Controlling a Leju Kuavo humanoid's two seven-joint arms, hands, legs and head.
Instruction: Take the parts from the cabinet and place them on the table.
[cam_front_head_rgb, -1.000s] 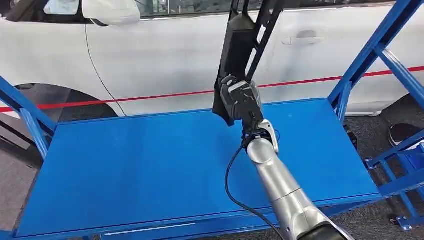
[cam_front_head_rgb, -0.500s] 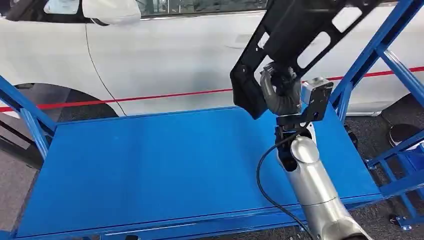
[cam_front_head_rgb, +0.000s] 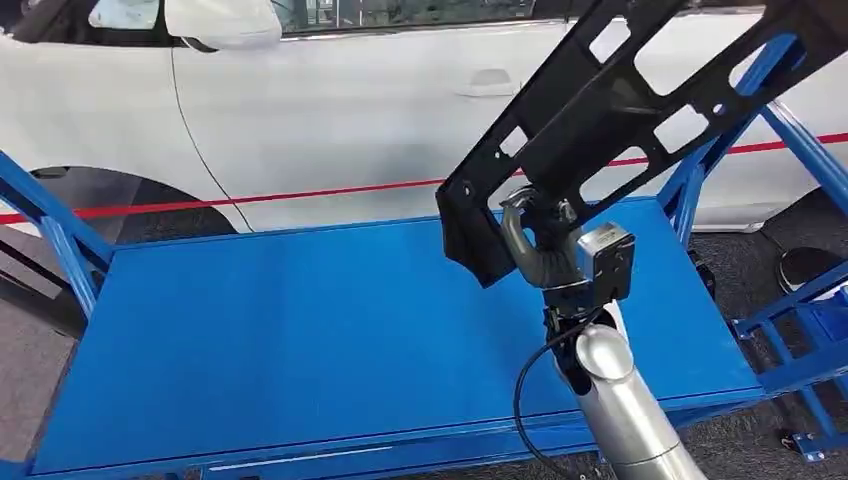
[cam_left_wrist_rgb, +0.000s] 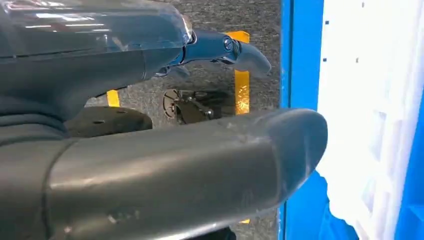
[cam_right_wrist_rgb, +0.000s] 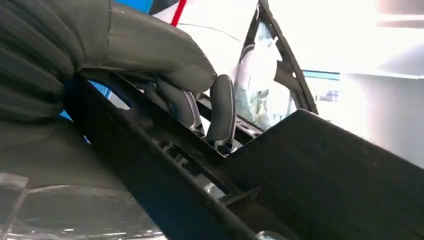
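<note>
A long black plastic part (cam_front_head_rgb: 610, 110) with several cut-out slots slants across the upper right of the head view, its lower end hanging above the blue table (cam_front_head_rgb: 300, 330). My right hand (cam_front_head_rgb: 545, 245) grips it near that lower end, fingers curled around a rib. In the right wrist view the fingers (cam_right_wrist_rgb: 220, 107) wrap over the edge of the black part (cam_right_wrist_rgb: 310, 175). My left hand (cam_left_wrist_rgb: 150, 150) hangs beside the blue frame with its fingers apart, holding nothing.
A white car (cam_front_head_rgb: 330, 110) with a red stripe stands just behind the table. Blue frame struts rise at the left (cam_front_head_rgb: 45, 225) and right (cam_front_head_rgb: 745, 110) ends of the table. Grey carpet floor (cam_front_head_rgb: 740, 250) lies around it.
The right hand has swung the black part from upright to a slant toward the right. The hand itself moved right.
</note>
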